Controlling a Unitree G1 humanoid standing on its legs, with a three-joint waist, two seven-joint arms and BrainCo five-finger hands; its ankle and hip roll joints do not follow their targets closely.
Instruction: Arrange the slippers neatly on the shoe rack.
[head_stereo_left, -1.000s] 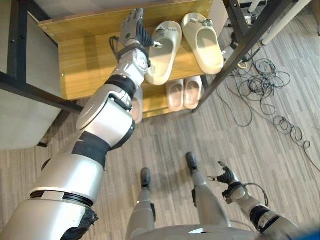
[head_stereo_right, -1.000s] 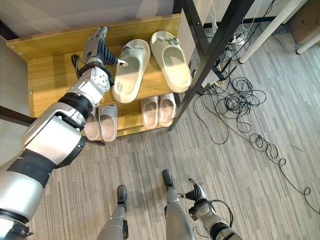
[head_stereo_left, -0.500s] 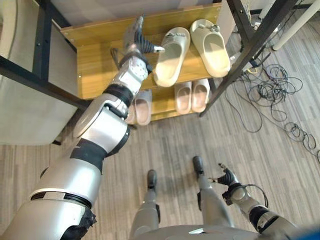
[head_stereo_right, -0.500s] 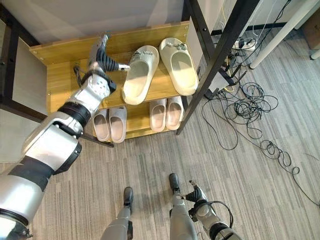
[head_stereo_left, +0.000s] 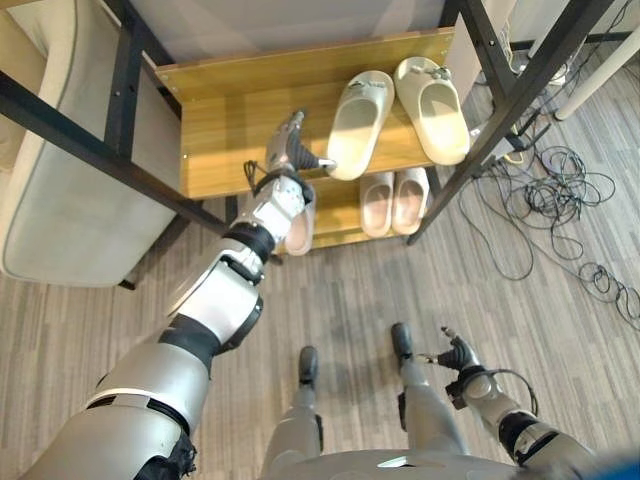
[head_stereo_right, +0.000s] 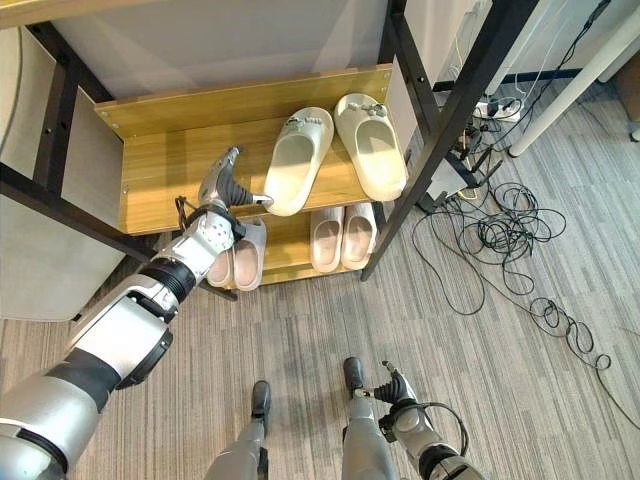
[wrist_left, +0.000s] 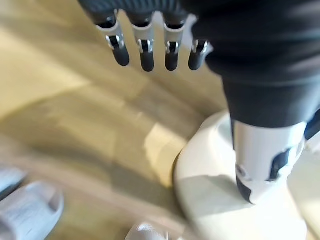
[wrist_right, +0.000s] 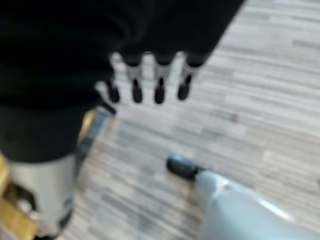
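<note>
slippers (head_stereo_left: 358, 122) on top shelf (head_stereo_left: 230, 130) | left hand (head_stereo_left: 289, 153) fingers straight, thumb beside heel

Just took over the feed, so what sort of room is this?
Probably an indoor lab or workshop corner: a wooden shoe rack holding slippers, loose cables on wood-look flooring, black metal frames.

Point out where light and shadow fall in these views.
Left wrist view: a bright patch of light lies on the wooden shelf beside the cream slipper, with darker bands on the wood past the left hand's fingers. Left eye view: the pale slippers on the lower shelf sit in shade under the top board. Right wrist view: the floor is evenly lit.
</note>
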